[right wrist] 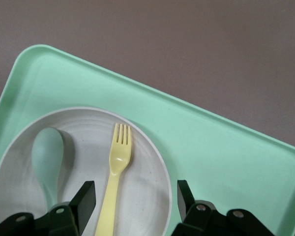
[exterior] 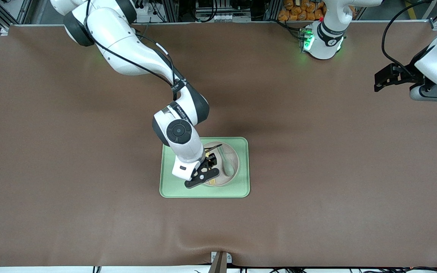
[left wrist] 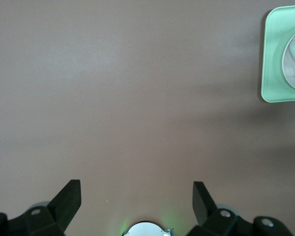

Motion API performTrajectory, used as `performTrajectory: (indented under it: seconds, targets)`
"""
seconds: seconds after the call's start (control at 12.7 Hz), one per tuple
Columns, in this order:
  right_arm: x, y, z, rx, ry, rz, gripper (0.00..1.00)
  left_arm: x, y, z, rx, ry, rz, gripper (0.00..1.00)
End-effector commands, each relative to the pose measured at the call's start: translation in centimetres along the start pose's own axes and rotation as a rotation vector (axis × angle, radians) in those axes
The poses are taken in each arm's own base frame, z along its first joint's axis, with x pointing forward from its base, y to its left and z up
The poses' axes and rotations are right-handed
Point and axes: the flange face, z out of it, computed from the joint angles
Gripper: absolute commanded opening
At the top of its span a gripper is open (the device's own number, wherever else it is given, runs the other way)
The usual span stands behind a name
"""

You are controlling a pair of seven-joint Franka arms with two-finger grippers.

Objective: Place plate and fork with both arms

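You have the right gripper (exterior: 208,172) hanging low over the plate (exterior: 230,178), its jaws spread apart and clamped on nothing. In the right wrist view the two dark fingers (right wrist: 84,200) stand on either side of the fork's handle, with a gap between each finger and the handle; whether they are touching the plate you cannot tell.

The fork (right wrist: 115,174) lies flat in the plate (right wrist: 147,196), beside a muted green spoon (right wrist: 48,160) that also rests in the plate. In the front view only the fork's tines (exterior: 212,182) peek out from under the gripper, pointing toward the front camera, and the spoon (exterior: 227,163) lies beside them toward the left arm's end of the desk.

The plate sits on the light-green tray (exterior: 173,189), which lies on the brown desk (exterior: 317,159) about midway between the two arms' ends.

Your left arm waits, with the left gripper (exterior: 387,79) held up over bare desk at the left arm's end, well apart from the tray. Its jaws are wide apart and hold nothing, as the left wrist view shows (left wrist: 135,204), with a corner of the tray (left wrist: 273,59) in sight farther off.
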Motion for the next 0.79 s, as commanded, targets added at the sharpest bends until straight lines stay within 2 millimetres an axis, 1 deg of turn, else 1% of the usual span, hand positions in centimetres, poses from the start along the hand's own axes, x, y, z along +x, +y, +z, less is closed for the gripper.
performTrajectory:
  seconds: [0.0, 0.08, 0.16, 0.24, 0.32, 0.39, 0.47, 0.55, 0.63, 0.71]
  targets:
    - [-0.1, -1.1, 1.5, -0.019, -0.005, 0.006, 0.75, -1.3, -0.2, -0.9, 0.021, 0.008, 0.018, 1.0]
    - [-0.2, -1.1, 1.6, -0.02, -0.008, 0.006, 0.72, -1.2, 0.2, -0.7, 0.028, 0.007, 0.027, 1.0]
    - [-0.3, -1.1, 2.1, -0.021, -0.014, 0.008, 0.68, -1.4, -0.2, -1.1, 0.039, 0.013, 0.022, 1.0]
    - [-0.5, -1.7, 2.3, -0.021, -0.017, 0.0, 0.68, -1.5, 0.0, -1.2, 0.04, 0.015, 0.025, 1.0]
    - [-0.7, -2.1, 2.5, -0.019, -0.021, -0.003, 0.64, -1.5, 0.2, -1.2, 0.04, 0.015, 0.028, 1.0]
    - [-0.8, -2.1, 2.9, -0.021, -0.027, 0.012, 0.61, -1.6, 0.4, -1.2, 0.041, 0.015, 0.033, 1.0]
    - [-0.9, -2.2, 3.2, -0.024, -0.031, 0.022, 0.6, -1.6, 0.4, -1.2, 0.041, 0.014, 0.03, 1.0]
    - [-1.0, -2.5, 3.3, -0.024, -0.032, 0.018, 0.6, -1.7, 0.8, -1.2, 0.045, 0.014, 0.037, 1.0]
    - [-1.3, -2.5, 3.9, -0.026, -0.041, 0.017, 0.6, -1.7, 1.2, -1.2, 0.047, 0.014, 0.043, 1.0]
    - [-1.6, -2.4, 4.3, -0.028, -0.049, 0.018, 0.58, -1.8, 0.8, -1.3, 0.04, 0.011, 0.034, 1.0]
